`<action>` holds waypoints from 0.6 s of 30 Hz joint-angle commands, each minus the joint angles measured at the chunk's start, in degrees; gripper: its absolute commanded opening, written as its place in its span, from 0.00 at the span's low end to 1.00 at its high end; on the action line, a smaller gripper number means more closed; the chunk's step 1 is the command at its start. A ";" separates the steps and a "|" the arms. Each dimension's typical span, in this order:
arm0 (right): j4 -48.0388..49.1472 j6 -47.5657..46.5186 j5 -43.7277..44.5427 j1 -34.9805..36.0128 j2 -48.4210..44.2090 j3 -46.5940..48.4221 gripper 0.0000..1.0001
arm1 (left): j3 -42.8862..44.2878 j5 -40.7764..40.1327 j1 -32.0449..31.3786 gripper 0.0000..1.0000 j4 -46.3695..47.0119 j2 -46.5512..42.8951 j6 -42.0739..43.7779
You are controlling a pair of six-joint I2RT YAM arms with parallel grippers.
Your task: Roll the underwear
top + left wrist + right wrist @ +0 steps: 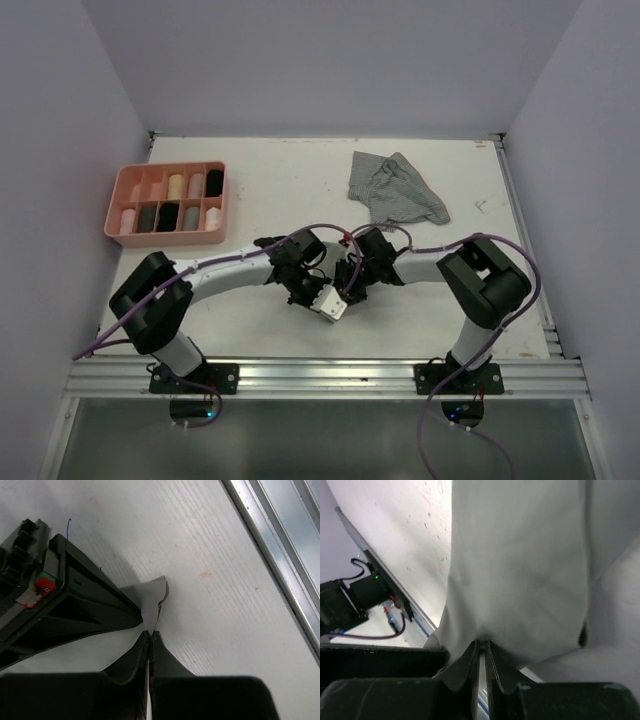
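A small pale piece of underwear (332, 306) hangs between my two grippers just above the table's middle front. My left gripper (312, 296) is shut on one thin corner of it; in the left wrist view that corner (154, 596) pokes out past the closed fingertips (151, 633). My right gripper (350, 290) is shut on the same garment, whose pale cloth (520, 565) spreads out from the pinch (482, 643) and fills the right wrist view. Another underwear, grey striped (396, 190), lies crumpled on the table at the back right.
A pink tray (118, 205) with compartments holds several rolled garments at the back left. A metal rail (320, 375) runs along the table's near edge, also seen in the left wrist view as the rail (280, 550). The right gripper's body (70, 597) sits close beside my left fingers.
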 commanded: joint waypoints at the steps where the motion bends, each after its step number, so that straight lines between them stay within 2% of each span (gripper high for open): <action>1: -9.55 -3.99 6.16 -0.76 -5.67 3.67 0.14 | 3.40 3.73 -0.31 0.00 -6.36 0.43 0.36; 7: -13.16 -4.69 7.66 -4.45 -7.71 6.14 0.15 | 4.19 3.55 -0.40 0.00 -8.04 2.19 0.27; 18: -11.32 -9.26 6.34 -4.19 3.89 5.71 0.14 | 7.79 3.82 1.09 0.00 -8.30 5.44 -1.40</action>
